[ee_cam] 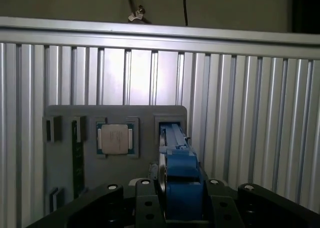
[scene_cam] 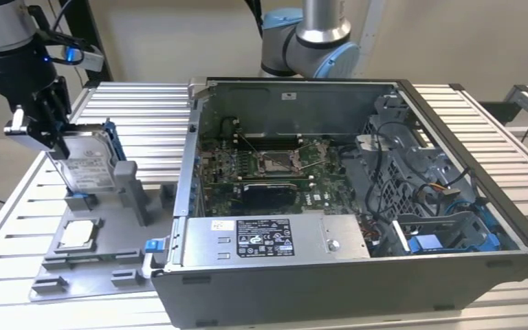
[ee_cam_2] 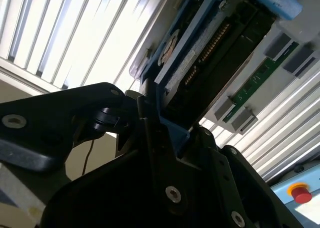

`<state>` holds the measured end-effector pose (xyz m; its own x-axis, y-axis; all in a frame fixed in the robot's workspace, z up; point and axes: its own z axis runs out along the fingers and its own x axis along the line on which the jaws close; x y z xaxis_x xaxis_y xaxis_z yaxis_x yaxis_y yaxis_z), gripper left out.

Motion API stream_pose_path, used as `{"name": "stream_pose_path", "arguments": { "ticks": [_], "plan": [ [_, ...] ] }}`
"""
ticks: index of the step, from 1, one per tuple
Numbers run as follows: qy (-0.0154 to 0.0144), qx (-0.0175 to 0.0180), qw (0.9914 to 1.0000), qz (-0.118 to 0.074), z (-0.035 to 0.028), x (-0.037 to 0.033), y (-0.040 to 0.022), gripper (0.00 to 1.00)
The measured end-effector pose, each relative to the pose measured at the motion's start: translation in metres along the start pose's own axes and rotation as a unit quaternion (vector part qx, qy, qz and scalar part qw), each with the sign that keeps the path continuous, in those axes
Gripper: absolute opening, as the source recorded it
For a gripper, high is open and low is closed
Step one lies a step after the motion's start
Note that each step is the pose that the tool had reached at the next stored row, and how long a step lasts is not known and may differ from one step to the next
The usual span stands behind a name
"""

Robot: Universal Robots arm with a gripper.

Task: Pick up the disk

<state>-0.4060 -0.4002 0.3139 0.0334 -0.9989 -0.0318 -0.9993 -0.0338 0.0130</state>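
The disk (scene_cam: 88,163) is a silver-grey drive with a white label in a blue bracket. It stands on edge at the exterior view's left, its lower end at the slot of the grey fixture (scene_cam: 90,265). My gripper (scene_cam: 55,134) comes down from above and is shut on the disk's upper part. In the first wrist view the disk (ee_cam: 173,148) shows edge-on, and the gripper (ee_cam: 180,190) has one finger on each side of the blue bracket. In the second wrist view the disk (ee_cam_2: 200,53) runs away from the gripper (ee_cam_2: 165,133).
An open computer case (scene_cam: 484,275) takes up the middle and the exterior view's right, with a silver power supply (scene_cam: 264,237) at its front. A square chip (scene_cam: 79,232) (ee_cam: 115,138) lies in the fixture's tray beside the disk. A grey upright post (scene_cam: 128,185) stands close to the disk.
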Motion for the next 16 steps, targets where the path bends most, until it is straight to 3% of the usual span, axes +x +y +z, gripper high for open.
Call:
{"name": "stream_pose_path", "arguments": {
  "ticks": [16],
  "plan": [
    [0.0000,-0.0005,1.00000,0.000,-0.0153,-0.0005,0.0002,0.00]
  ]
}}
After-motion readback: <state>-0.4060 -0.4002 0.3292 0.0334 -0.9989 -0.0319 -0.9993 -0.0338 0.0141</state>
